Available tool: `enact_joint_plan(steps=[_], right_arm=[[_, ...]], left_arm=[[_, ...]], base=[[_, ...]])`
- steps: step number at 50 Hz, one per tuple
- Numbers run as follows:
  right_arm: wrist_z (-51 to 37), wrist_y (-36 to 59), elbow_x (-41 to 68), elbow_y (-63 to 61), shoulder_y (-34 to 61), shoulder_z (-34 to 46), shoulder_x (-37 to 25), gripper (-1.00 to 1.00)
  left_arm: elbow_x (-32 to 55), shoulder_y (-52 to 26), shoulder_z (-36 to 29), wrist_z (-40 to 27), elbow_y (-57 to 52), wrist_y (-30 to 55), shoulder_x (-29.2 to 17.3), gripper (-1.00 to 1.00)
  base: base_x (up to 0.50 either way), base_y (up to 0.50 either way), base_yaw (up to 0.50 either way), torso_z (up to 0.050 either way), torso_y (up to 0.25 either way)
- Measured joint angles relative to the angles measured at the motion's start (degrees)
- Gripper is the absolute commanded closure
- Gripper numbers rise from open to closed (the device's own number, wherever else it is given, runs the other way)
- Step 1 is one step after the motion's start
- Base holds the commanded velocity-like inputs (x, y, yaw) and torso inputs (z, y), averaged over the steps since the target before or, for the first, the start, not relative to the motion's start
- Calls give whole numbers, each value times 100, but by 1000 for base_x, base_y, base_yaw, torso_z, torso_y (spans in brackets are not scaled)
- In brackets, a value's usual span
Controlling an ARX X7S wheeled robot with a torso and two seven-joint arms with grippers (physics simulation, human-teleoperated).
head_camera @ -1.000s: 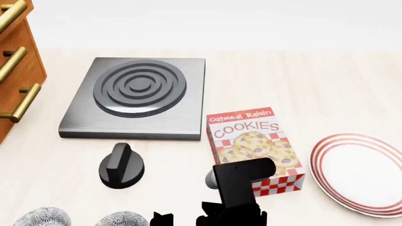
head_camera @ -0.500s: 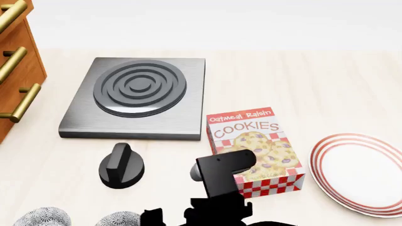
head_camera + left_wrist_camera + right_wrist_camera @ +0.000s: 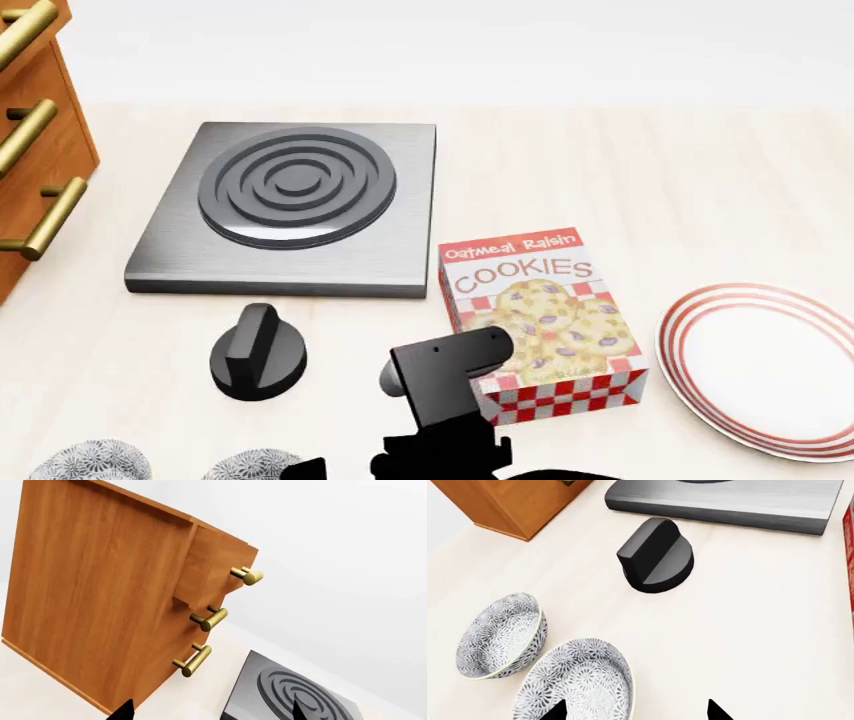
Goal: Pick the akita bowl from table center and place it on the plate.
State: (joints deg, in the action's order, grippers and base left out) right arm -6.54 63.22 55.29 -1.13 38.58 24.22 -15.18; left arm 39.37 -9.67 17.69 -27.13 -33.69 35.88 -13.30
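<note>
Akita bowl (image 3: 577, 687): speckled grey-black on white, upright, a small gap from its twin (image 3: 500, 635) at table's near edge. Right gripper (image 3: 635, 711) spread, empty, above it. Left gripper: spread, empty. Plate (image 3: 767, 365) far right, cookie box between.

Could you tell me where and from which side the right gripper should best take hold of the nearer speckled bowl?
Probably by its rim, coming from above. The bowl sits upright and open-mouthed, its thin wall free on the side facing the knob; the second bowl crowds the other side. The right gripper looks open above it.
</note>
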Motion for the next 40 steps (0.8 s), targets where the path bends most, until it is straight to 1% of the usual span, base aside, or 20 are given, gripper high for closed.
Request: enact_joint_plan(steps=[26,40], right_arm=[[340,-245,-287,719,285,324,39,-100],[461,-235,-289,784,285,496,45,-100]], left_arm=[[74,85,-82,-4,-13,-101,-9,-100],[111,207,-130,2,-89,-166,-9,-100]], base=[[0,0,0,0,0],[0,0,0,0,0]])
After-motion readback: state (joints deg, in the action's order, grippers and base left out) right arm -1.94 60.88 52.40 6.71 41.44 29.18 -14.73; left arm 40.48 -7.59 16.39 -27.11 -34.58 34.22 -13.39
